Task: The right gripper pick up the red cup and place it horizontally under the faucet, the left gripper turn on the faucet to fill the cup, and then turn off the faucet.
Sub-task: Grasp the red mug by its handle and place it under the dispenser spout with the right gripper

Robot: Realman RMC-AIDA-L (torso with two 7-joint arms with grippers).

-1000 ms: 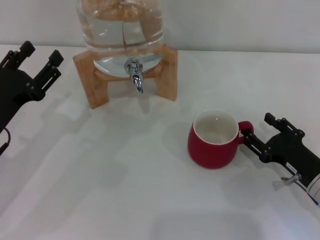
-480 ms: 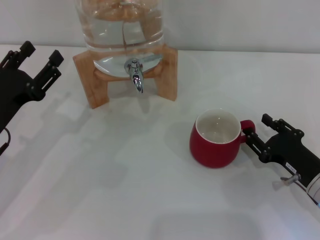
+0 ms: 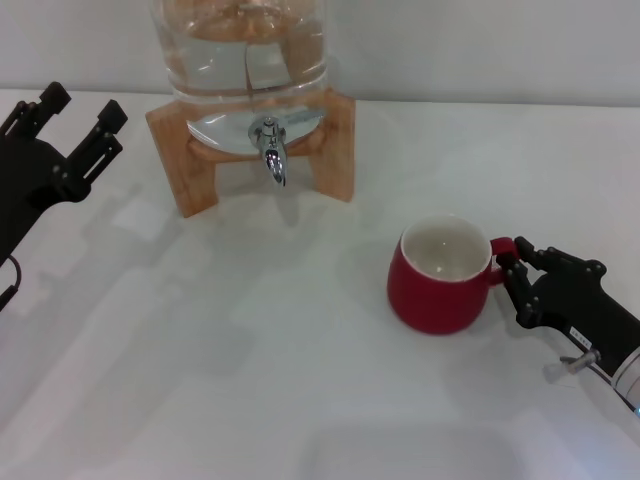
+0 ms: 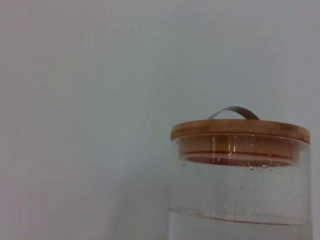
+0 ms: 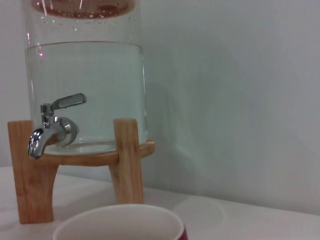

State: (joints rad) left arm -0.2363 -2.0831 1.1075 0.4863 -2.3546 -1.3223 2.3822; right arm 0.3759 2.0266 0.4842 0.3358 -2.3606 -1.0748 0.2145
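While right end effector (image 3: 512, 262) pinches red cup (image 3: 440, 276) handle, white table (image 3: 250, 380), pale wall (image 3: 480, 45), left end effector (image 3: 75, 115) spread.

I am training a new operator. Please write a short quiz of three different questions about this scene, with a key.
1. True or false: the red cup stands directly under the faucet.
2. What do the fingers of the right gripper close on? A) the cup's rim B) the cup's handle C) the faucet lever
3. Fill in: the left gripper is open at the table's far left, beside the wooden ____ that carries the water jar.

Key
1. False; it stands upright on the table, nearer the robot and to the right of the faucet.
2. B
3. stand
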